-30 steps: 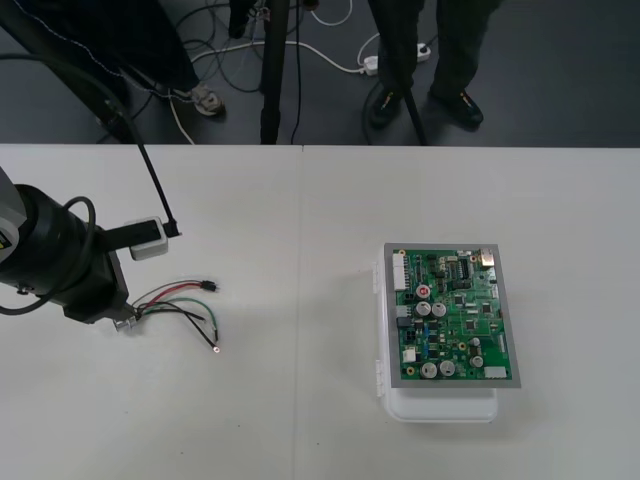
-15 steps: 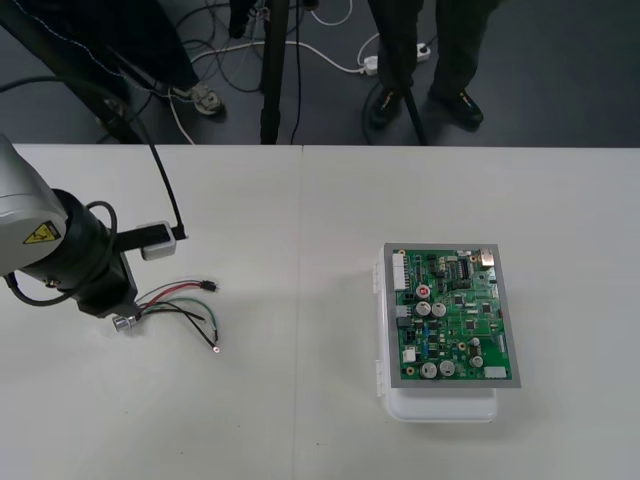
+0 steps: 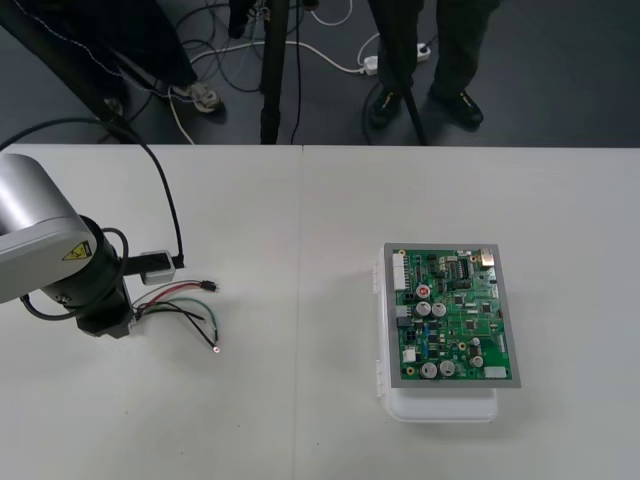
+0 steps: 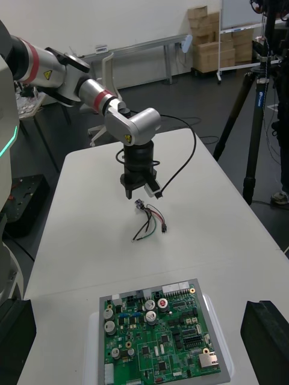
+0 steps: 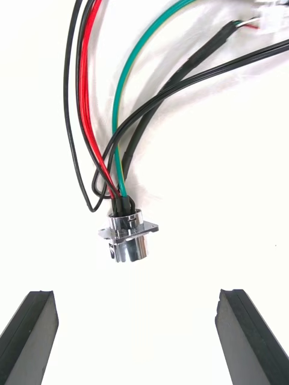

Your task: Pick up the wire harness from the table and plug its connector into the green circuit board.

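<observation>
We see the worktop (image 3: 300, 420) lit brightly and evenly from overhead, with only a faint, soft shadow along the white base (image 3: 440, 405), while the floor (image 3: 560, 80) beyond lies dim. From the left wrist the worktop burns out to blank white, and the metal socket (image 5: 129, 234) carries small bright glints.

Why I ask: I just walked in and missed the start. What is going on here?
The left gripper hovers open over the wire harness lying on the table, its fingers apart just short of the metal socket, gripping nothing. The plug rests on the table, not in the green circuit board, which sits well apart on its white base. The right gripper waits open near the board.
</observation>
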